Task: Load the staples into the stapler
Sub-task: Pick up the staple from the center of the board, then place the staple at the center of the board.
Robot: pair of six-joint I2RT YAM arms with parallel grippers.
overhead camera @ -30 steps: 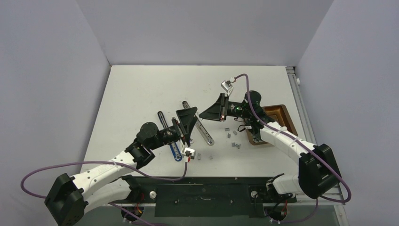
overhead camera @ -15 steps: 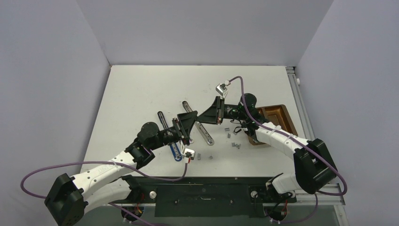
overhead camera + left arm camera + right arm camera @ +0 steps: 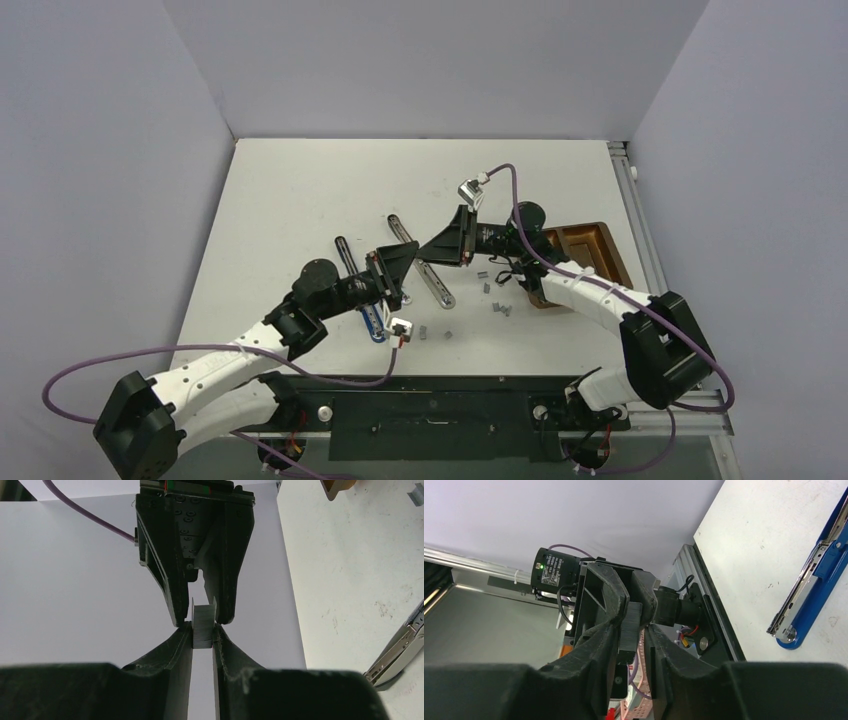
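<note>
Item: one short silvery-grey ribbed metal staple strip (image 3: 203,627), held in the air between the two arms' fingertips, above the table and clear of it.
Left gripper (image 3: 202,639): black, two-fingered, jaws drawn together on the near end of the staple strip, a pad flat on each face.
Right gripper (image 3: 203,619): black, two-fingered, fingers flanking the far end of the staple strip. I cannot tell whether they press it or stand slack.
Step in hand: a hand-over from the right arm to the left, as I read it.
Doing it well:
- The right gripper's fingers should part fully before either arm draws back.
- The arms should separate straight along the strip, since a twist could snap or skew it.
- The strip should stay level, legs ready for the channel.
Destination: long blue stapler (image 3: 826,570) with a silver channel, lying opened on the table beside the left arm.
Count, held: one strip.
Count, loose staples (image 3: 496,307): about seven small grey pieces scattered near the right arm, too small to count surely.
Count, black-and-silver bar (image 3: 437,285): one, lying beside the blue stapler. I cannot tell whether it is a second stapler.
Count, brown wooden tray (image 3: 612,250): one, at the right edge.
Support: white table (image 3: 300,200).
</note>
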